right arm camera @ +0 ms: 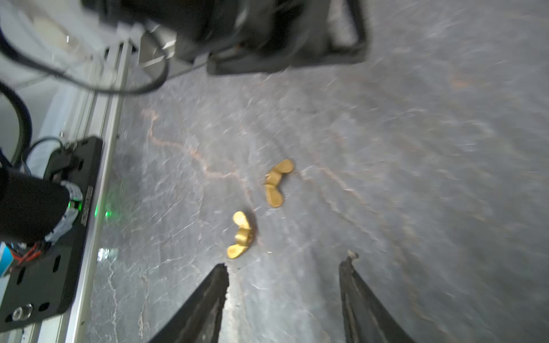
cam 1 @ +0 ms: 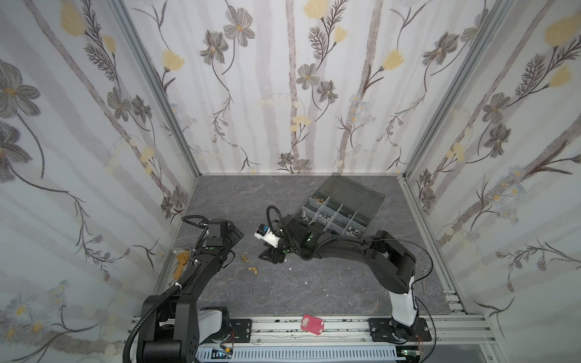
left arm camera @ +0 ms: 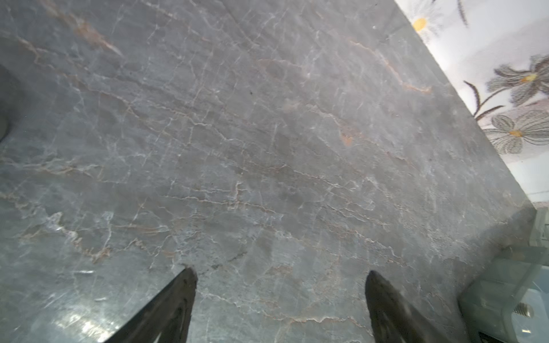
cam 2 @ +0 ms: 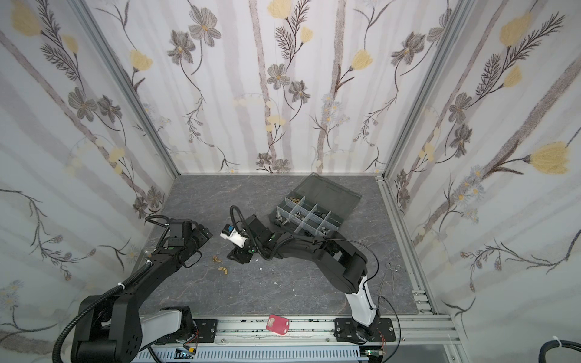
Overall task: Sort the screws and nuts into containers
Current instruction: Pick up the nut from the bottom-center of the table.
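- Nearest the lens in the right wrist view, the right jaws stand moderately apart with nothing between them, low over the tabletop (right arm camera: 416, 148). Two brass wing nuts (right arm camera: 274, 182) lie just ahead, near the centre of the frame.
- A pinch could fail here. The wing nuts lie flat with rounded wings, so one may skid or squirt out. They also lie near each other, so closing on one may knock the other.
- The screws (cam 1: 304, 216) and nuts (cam 1: 354, 232) sit in the cells of the open box (cam 1: 352, 191), right of centre in both top views. The right arm (cam 1: 345, 248) runs just beside its near edge, so a careless lift could nudge the box and mix the cells.
- The right arm rises from the lower right with its elbow folded, its forearm reaching left and its wrist pitched down.
- The left jaws are wide and empty over bare tabletop. The left arm (cam 1: 204, 267) reaches up from the lower left, and its wrist is near the right one, so a clash looks possible.
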### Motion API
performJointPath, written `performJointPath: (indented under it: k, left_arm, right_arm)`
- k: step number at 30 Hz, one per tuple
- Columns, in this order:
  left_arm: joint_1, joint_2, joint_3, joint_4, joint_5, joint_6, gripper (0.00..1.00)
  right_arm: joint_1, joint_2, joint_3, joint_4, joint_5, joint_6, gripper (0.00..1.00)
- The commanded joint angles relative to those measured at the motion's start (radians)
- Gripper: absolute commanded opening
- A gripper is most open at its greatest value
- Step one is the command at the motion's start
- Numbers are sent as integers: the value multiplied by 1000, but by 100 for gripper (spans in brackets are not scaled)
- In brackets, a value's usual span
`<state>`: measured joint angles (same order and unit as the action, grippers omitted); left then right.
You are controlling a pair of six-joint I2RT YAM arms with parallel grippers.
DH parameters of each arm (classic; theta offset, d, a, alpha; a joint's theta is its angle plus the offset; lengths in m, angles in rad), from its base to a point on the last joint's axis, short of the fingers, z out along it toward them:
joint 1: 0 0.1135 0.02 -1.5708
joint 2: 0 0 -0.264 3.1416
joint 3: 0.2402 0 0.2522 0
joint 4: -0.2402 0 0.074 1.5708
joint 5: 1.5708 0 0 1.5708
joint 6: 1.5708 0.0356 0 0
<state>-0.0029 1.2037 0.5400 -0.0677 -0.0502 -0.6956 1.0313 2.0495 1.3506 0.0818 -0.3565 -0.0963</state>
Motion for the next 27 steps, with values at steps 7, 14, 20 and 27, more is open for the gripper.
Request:
performJointPath:
  k: [7, 14, 20, 27]
  left_arm:
    - [12, 11, -31, 61, 47, -2, 89]
    - [11, 2, -57, 91, 65, 13, 90]
    - [11, 0, -53, 94, 73, 25, 91]
    - [10, -26, -69, 95, 70, 31, 93]
  right_arm:
    - [78, 137, 96, -46, 90, -120, 66]
    - [84, 209, 150, -90, 112, -130, 60]
    - [92, 248, 198, -132, 108, -138, 36]
    - [83, 219, 190, -134, 99, -135, 14]
